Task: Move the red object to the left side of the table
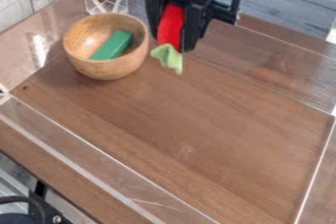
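Dark brown wood-grain table [197, 120], low clear plastic rim [79, 149] round its edges; pale boards beyond the far side.

Gripper [175, 33]: black, pointed straight down, hung over the far middle of the table. Jaws clamped narrow on the red object [171, 27]; nothing else held.

Red object: carried clear of the tabletop, pinched between the jaws. Long axis near upright, red body above, light-green leafy tuft [168, 58] hanging below, tilted slightly to the right. Tuft apart from the wood, as far as could be judged.

Wooden bowl [105, 46]: just left of the gripper, on the far left part of the table, upright. Elongated green object [116, 43] lying inside it. Near wall of the bowl close to the tuft but not touching.

Relation governing the coming move: held thing directly under the hand, target ground lying to the left. Bowl standing between hand and far left edge. Open wood on the left only nearer the camera, in front of the bowl. Judged: travel left and nearward, skirting the bowl, before lowering.
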Action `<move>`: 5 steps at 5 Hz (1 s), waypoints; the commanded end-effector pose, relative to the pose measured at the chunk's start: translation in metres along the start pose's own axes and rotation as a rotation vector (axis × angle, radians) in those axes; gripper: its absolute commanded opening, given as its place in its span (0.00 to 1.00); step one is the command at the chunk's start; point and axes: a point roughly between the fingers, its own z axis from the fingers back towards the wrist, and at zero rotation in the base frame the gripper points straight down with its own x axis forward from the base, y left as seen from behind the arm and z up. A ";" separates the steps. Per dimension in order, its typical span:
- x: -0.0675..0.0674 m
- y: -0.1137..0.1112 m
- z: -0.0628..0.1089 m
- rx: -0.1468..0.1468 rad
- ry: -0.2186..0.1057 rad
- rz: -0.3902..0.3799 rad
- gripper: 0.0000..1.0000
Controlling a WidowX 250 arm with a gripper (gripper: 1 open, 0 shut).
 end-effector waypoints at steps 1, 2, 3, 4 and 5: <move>0.007 0.017 0.001 -0.014 -0.030 0.012 0.00; 0.005 0.004 0.002 -0.048 -0.032 -0.001 0.00; 0.001 0.008 0.007 -0.066 -0.031 -0.003 0.00; -0.011 0.006 0.003 -0.076 -0.033 0.022 0.00; -0.021 0.007 -0.002 -0.084 -0.040 0.044 0.00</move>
